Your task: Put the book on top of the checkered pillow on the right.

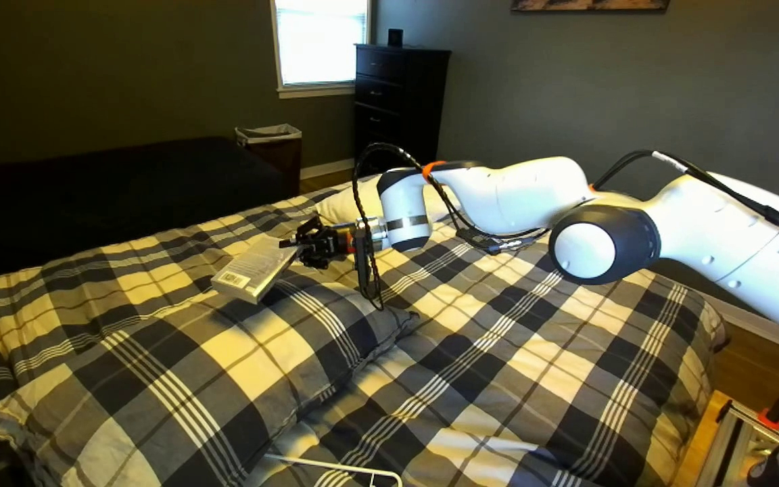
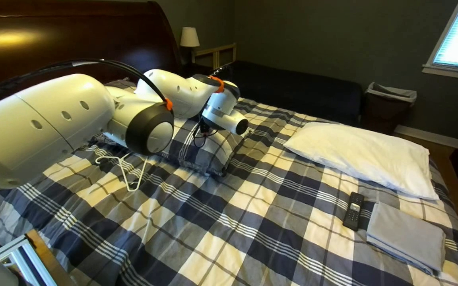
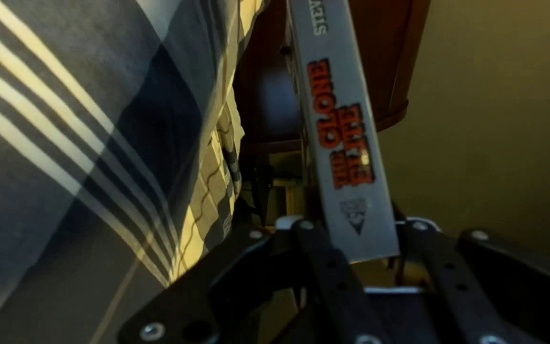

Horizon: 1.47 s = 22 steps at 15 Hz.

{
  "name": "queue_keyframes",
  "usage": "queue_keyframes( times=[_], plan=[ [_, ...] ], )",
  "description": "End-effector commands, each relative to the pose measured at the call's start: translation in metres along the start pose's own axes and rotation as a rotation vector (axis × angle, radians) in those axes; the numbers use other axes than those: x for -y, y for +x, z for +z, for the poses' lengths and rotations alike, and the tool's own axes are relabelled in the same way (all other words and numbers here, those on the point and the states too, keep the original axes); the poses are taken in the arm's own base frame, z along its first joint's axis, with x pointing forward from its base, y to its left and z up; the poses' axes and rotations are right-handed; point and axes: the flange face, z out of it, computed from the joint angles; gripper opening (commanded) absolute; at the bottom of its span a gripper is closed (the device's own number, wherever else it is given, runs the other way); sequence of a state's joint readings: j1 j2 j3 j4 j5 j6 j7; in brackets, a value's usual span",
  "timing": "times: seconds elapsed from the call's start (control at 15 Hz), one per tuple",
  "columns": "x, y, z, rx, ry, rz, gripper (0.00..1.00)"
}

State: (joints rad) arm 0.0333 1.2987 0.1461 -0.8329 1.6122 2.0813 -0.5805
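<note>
The book is tilted over the checkered pillow (I cannot tell whether they touch), red lettering on its spine. The gripper has hold of one end, its fingers parted by the book's thickness. Just beside that pillow, on the bed, lies a hanger. Well apart lie a white pillow, a remote and a folded grey cloth.
</note>
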Motion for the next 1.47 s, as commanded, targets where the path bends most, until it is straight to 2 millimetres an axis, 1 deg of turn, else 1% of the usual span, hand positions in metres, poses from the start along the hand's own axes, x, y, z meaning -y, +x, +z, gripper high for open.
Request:
queue_keyframes(
  times=[0.0, 0.07, 0.13, 0.2, 0.33, 0.47, 0.73, 0.93, 1.07, 1.13, 1.2, 1.27, 1.4],
  plan=[
    [0.0, 0.008, 0.001, -0.001, -0.084, 0.029, 0.55],
    [0.001, 0.011, -0.001, -0.014, -0.108, 0.022, 0.56],
    [0.003, 0.014, -0.004, -0.024, -0.126, 0.014, 0.61],
    [0.006, 0.018, -0.007, -0.044, -0.151, 0.002, 0.7],
    [0.016, 0.025, -0.013, -0.06, -0.208, -0.024, 0.84],
    [0.027, 0.029, -0.018, -0.036, -0.304, -0.051, 0.99],
    [0.067, 0.035, -0.036, 0.024, -0.516, -0.085, 1.0],
    [0.103, 0.034, -0.039, 0.085, -0.657, -0.154, 1.0],
    [0.136, 0.021, -0.028, 0.204, -0.664, -0.25, 1.0],
    [0.15, 0.012, -0.02, 0.256, -0.662, -0.286, 1.0],
    [0.164, 0.005, -0.016, 0.304, -0.676, -0.304, 1.0],
    [0.169, -0.004, -0.012, 0.359, -0.691, -0.308, 1.0],
    [0.189, -0.022, -0.006, 0.463, -0.726, -0.313, 1.0]
  ],
)
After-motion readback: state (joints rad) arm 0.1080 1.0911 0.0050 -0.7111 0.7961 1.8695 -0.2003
